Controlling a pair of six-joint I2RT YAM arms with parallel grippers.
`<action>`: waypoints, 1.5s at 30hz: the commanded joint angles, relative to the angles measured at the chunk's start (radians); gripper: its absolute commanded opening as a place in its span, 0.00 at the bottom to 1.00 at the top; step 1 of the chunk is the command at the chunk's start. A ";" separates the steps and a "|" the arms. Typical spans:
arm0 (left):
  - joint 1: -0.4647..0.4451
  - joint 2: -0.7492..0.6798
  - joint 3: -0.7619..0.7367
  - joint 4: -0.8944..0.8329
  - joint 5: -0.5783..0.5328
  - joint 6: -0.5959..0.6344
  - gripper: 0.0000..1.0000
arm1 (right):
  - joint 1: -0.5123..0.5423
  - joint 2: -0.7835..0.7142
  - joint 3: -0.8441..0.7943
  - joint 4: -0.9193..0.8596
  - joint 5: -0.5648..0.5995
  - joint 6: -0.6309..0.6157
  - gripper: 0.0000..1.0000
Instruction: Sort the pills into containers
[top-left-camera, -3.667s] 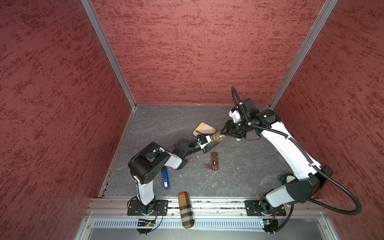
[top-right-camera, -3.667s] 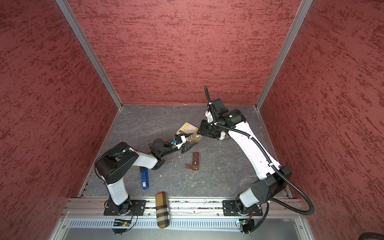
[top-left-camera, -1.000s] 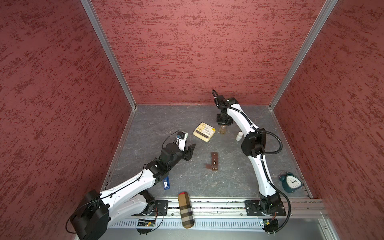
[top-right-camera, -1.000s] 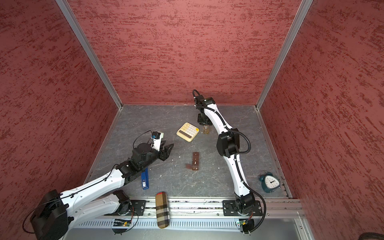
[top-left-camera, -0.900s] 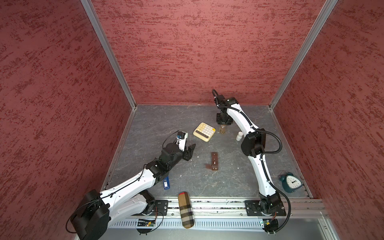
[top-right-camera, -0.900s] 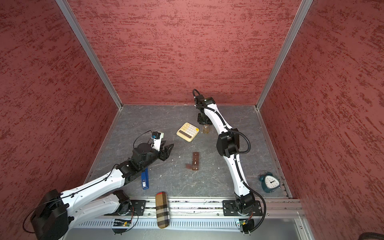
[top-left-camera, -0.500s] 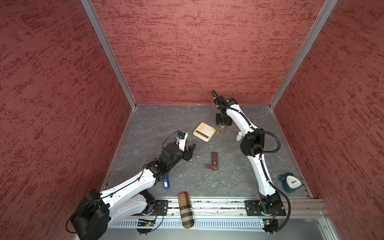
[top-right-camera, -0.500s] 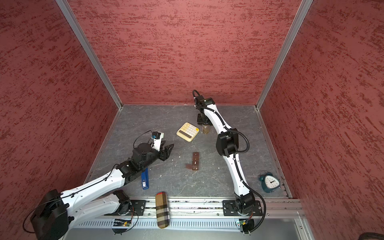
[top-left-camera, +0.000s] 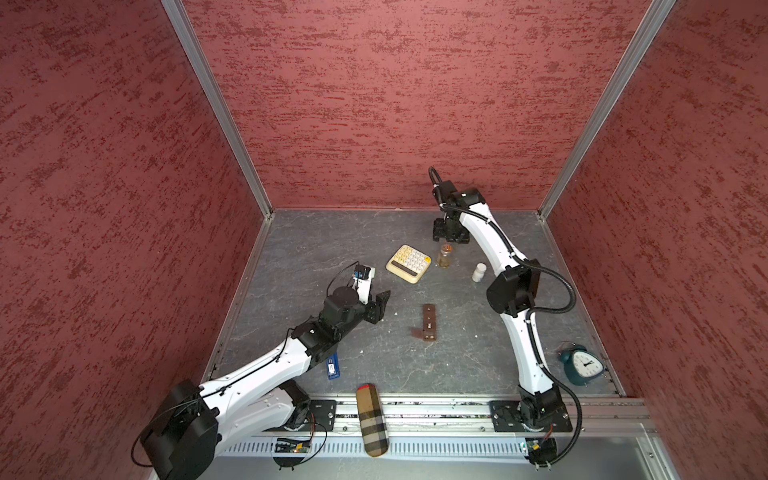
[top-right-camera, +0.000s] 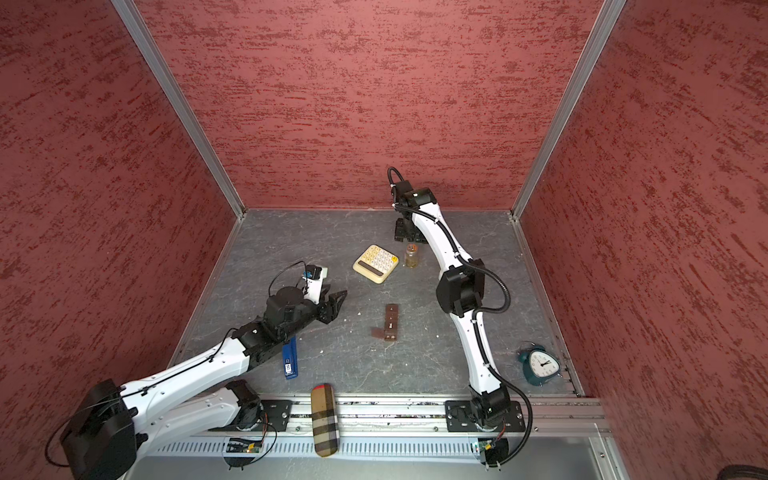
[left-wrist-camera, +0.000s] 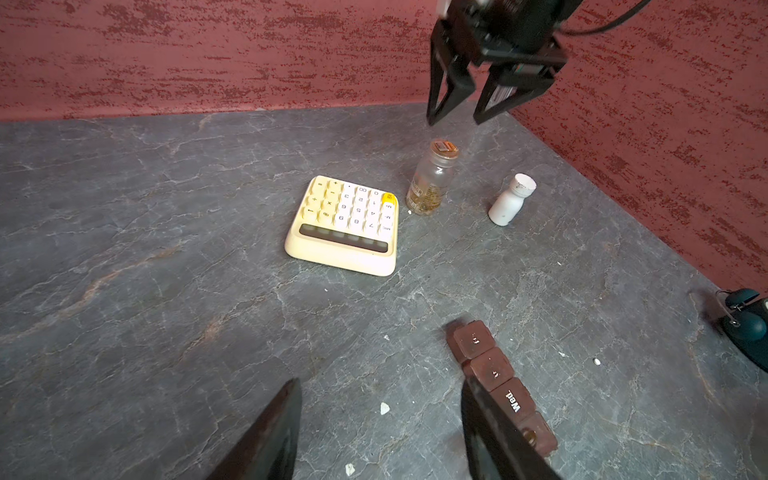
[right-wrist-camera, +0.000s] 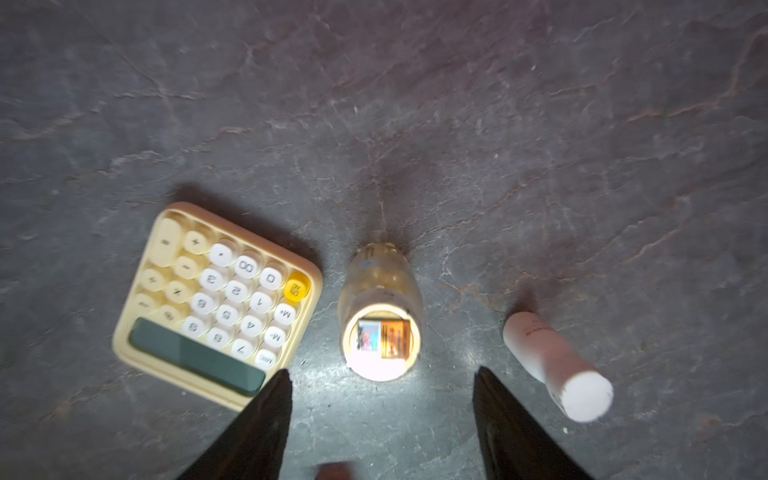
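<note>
Right gripper (left-wrist-camera: 455, 120) hangs with jaws apart above the upright amber bottle (left-wrist-camera: 432, 183), its arm stretched toward the back wall, wrist pointing down. Left gripper (top-left-camera: 380, 305) hovers low, jaws apart and empty, arm reaching forward. Near it the containers (top-left-camera: 429, 322), one brown strip box, lie mid-way across the table (top-left-camera: 316, 249), long axis running front to back; one lid reads "Wed". White specks, probably the pills (left-wrist-camera: 384, 408), lie scattered nearby.
</note>
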 joint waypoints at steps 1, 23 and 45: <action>0.000 -0.016 0.034 -0.054 0.016 -0.052 0.61 | 0.023 -0.126 0.007 -0.026 0.018 0.016 0.70; -0.076 0.398 0.141 -0.168 0.287 -0.407 0.20 | 0.141 -1.125 -1.677 0.846 -0.285 0.222 0.34; -0.158 0.560 0.156 -0.031 0.355 -0.475 0.00 | 0.148 -0.989 -1.938 1.174 -0.479 0.253 0.00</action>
